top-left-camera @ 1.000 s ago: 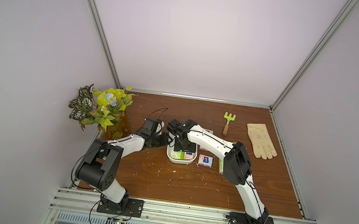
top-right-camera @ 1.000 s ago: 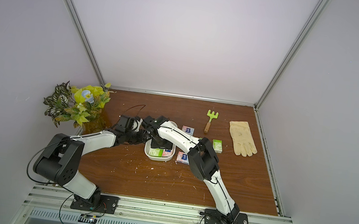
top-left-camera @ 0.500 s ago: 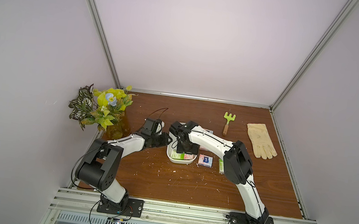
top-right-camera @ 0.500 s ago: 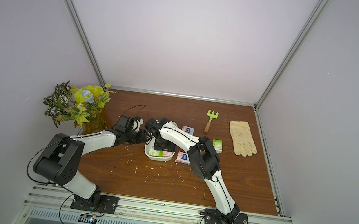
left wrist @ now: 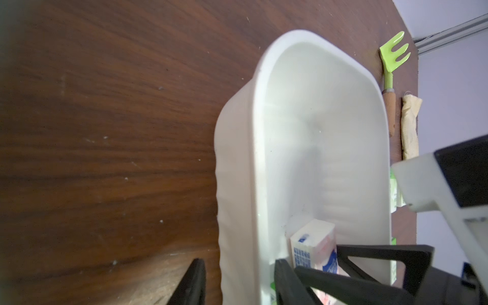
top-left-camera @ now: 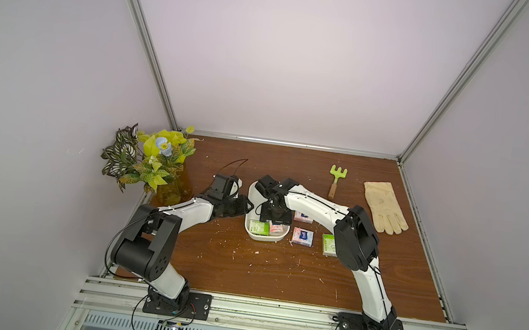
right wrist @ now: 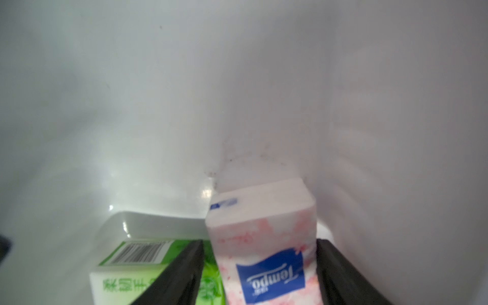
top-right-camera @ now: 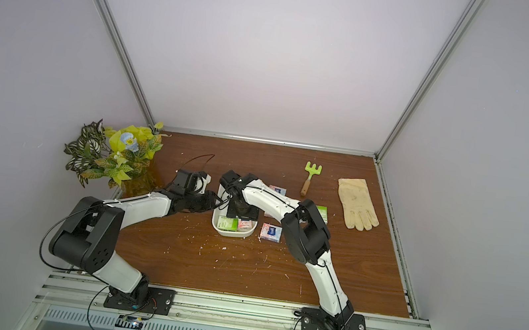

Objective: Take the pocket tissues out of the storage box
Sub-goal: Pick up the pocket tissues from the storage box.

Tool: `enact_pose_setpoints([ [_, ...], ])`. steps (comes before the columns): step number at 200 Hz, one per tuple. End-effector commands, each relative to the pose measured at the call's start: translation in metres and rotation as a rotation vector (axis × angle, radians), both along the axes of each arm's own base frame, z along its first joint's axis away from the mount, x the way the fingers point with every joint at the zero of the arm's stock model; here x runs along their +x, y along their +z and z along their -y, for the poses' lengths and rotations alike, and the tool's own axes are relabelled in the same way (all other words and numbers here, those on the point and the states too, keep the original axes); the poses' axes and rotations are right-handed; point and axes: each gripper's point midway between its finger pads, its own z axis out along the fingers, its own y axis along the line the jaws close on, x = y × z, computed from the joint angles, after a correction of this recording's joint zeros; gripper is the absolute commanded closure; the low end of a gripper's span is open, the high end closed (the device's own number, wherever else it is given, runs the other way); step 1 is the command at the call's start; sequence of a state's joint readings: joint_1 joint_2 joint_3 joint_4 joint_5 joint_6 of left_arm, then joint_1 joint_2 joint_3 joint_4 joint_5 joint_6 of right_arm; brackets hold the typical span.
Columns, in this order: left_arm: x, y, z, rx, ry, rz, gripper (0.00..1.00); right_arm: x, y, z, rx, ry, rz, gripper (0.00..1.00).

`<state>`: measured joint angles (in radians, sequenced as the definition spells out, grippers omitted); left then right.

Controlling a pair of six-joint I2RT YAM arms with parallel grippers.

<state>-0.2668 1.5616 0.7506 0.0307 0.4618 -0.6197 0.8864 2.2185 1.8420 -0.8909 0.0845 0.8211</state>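
White storage box point(left wrist: 235, 171) sits mid-tabletop, long side running toward the far edge. Down in its near end: right gripper point(right wrist: 260, 241), fingers open on either side of a pink packet point(right wrist: 269, 274), which stands tilted up on end. A green packet point(right wrist: 132, 264) lies flat just beside it, also in the box. At the box's left wall: left gripper point(left wrist: 239, 261) straddling the rim, one finger outside, one inside, jaws parted, slight gap on the outer side. Out on the tabletop toward the right edge: loose pink packet point(top-left-camera: 301, 246), loose green packet point(top-left-camera: 327, 254), a further pink packet point(top-right-camera: 277, 190) farther back. Green rake point(top-left-camera: 337, 179) and glove point(top-left-camera: 383, 211) near the far right corner; plant point(top-left-camera: 149, 161) at the left edge.
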Motion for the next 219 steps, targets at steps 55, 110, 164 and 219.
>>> enact_pose_setpoints([
  [55,0.003,0.001,0.001,0.023,-0.011,0.011,0.61,0.018,0.03,-0.005,-0.087,0.184,0.095,0.26],
  [110,0.002,0.0,0.0,0.027,-0.011,0.009,0.61,0.01,0.02,0.008,-0.13,0.189,0.067,0.24],
  [164,0.001,-0.002,0.0,0.029,-0.011,0.005,0.61,0.004,0.011,0.001,-0.096,0.25,0.036,0.25],
  [219,0.001,-0.001,-0.001,0.032,-0.011,0.005,0.61,0.005,-0.003,0.006,-0.11,0.265,0.026,0.25],
])
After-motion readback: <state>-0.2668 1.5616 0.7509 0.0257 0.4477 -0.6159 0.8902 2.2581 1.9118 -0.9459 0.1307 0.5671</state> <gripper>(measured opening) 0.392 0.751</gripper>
